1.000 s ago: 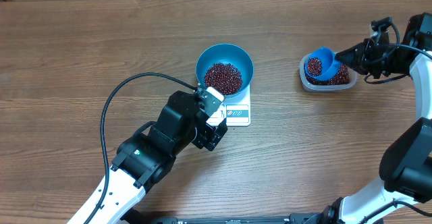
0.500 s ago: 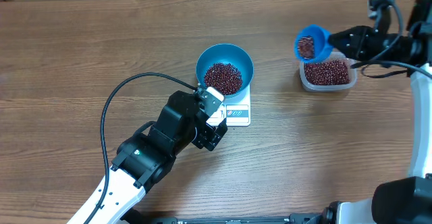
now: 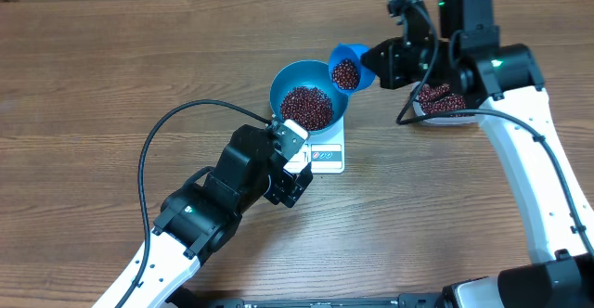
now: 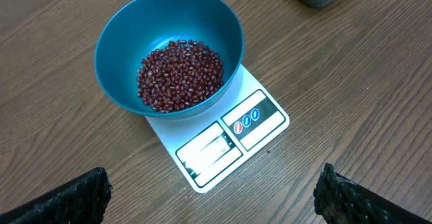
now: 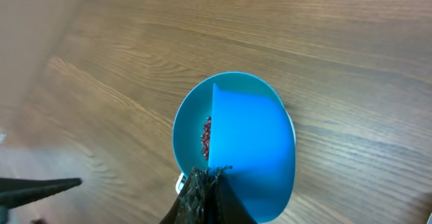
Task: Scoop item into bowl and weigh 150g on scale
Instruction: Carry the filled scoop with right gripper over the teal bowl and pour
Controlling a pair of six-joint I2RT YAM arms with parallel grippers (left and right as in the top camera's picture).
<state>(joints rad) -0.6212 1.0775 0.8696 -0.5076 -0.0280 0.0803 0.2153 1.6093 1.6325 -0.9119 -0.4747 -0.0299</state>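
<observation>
Centre of the overhead frame: blue bowl (image 3: 278,83) sits on the white scale (image 3: 327,154), touching it and covering its back half. The display strip is visible at the front. Maroon beans (image 3: 307,107) are heaped in the bowl bottom. Just upper right of the bowl rim, a small blue scoop (image 3: 349,67) hangs tilted with beans inside. The right gripper (image 3: 371,67) is clenched on its handle. In the right wrist view the scoop back overlaps the bowl. A clear tub (image 3: 436,111) with more beans sits right of the scale, partly hidden under the right arm. The left gripper (image 3: 295,156), lower left of the scale, has its jaws spread wide, grasping nothing. The wooden table (image 3: 93,67) is under everything.
</observation>
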